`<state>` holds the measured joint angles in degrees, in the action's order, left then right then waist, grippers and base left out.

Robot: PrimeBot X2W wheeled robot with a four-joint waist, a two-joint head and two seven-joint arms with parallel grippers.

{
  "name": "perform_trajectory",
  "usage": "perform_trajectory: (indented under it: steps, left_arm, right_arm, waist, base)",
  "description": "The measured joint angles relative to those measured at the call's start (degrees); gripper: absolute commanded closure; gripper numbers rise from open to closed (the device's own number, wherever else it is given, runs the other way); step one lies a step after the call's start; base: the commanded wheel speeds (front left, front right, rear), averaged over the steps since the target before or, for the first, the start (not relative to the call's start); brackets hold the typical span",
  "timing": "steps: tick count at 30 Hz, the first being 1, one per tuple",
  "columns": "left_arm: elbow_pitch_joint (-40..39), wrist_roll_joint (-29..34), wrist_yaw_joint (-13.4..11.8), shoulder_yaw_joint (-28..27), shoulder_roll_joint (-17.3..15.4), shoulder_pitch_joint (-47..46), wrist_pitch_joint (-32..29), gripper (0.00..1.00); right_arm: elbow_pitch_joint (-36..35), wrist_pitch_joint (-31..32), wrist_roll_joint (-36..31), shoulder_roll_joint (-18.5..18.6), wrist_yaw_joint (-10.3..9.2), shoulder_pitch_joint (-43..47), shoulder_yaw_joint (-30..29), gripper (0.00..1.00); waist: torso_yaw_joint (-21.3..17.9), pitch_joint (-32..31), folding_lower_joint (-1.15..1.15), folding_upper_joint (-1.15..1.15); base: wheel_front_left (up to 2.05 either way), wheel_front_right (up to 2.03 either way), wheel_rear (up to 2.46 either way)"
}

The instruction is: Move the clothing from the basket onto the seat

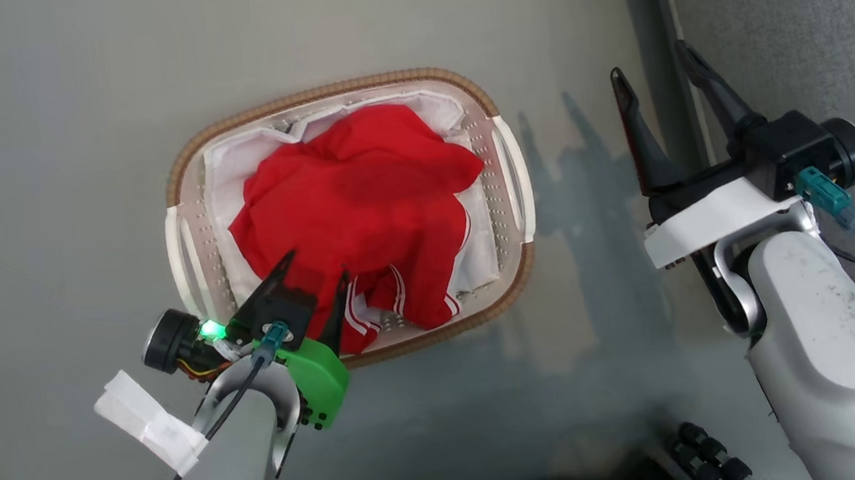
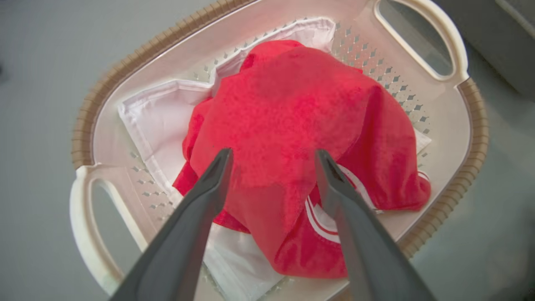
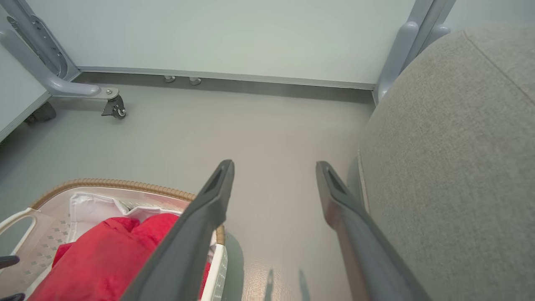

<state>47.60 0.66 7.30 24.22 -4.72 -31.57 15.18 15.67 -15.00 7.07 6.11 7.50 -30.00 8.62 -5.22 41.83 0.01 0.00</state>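
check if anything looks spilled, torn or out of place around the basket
Nothing stands out: the red clothing lies crumpled inside the laundry basket, which sits upright on the floor.

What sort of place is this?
Likely a mock living room in a lab: laundry basket of red clothing on bare grey floor, grey sofa seat, plain wall panels on casters.
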Motion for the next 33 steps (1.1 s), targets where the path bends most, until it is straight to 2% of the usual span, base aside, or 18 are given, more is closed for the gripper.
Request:
perform_trajectory:
  steps: [8,17,22,23,24,25,26,33]
  left_arm:
    - [8.2,-0.1,0.0,1.2,-0.2,-4.9,0.0,0.00]
    - [14.8,-0.5,-3.3,0.6,0.0,-13.2,0.0,0.00]
    - [16.0,-1.2,-2.8,0.3,0.0,-17.6,0.0,0.00]
    - [15.9,-1.2,-2.5,0.6,0.0,-18.2,0.0,0.08]
    - [15.9,-1.1,-2.3,1.0,0.0,-18.7,0.0,0.58]
    - [15.9,-1.1,-2.3,1.2,0.0,-19.0,0.0,0.82]
    - [16.0,-1.1,-2.2,1.5,0.0,-19.2,0.0,1.00]
    - [15.9,-1.5,-2.3,1.9,-0.1,-19.0,0.0,1.00]
  right_arm:
    - [-0.7,0.0,0.1,-0.9,0.00,-1.2,-0.8,0.00]
    - [-1.5,0.0,0.7,-2.3,0.00,-2.8,0.0,0.00]
    - [-1.5,0.0,1.6,-3.0,0.00,-4.4,1.2,0.00]
    - [-1.5,0.0,1.6,-3.0,0.00,-4.4,1.2,0.00]
    - [-1.5,0.0,1.7,-3.0,0.00,-4.4,1.3,0.00]
    - [-1.5,0.0,1.8,-3.1,0.00,-4.4,1.3,0.00]
    - [-1.4,0.0,1.9,-3.1,0.00,-4.4,1.3,0.00]
    - [-0.8,0.0,2.6,-3.2,0.00,-4.4,1.5,0.00]
  waist:
    - [-1.2,5.6,0.00,0.00]
    - [-2.7,10.9,0.00,0.00]
    - [-4.7,12.5,0.00,0.00]
    - [-5.1,12.8,0.00,0.00]
    - [-5.5,13.0,0.00,0.00]
    - [-5.7,13.2,0.00,0.00]
    - [-6.0,13.4,-0.01,0.00]
    - [-6.3,12.8,-0.01,0.00]
  base:
    - [0.00,0.00,0.00]
    - [0.00,0.00,0.00]
    - [0.00,0.00,0.00]
    - [0.00,0.00,0.00]
    - [0.00,0.00,0.00]
    - [0.00,0.00,0.00]
    - [0.00,0.00,0.00]
    - [0.00,0.00,0.00]
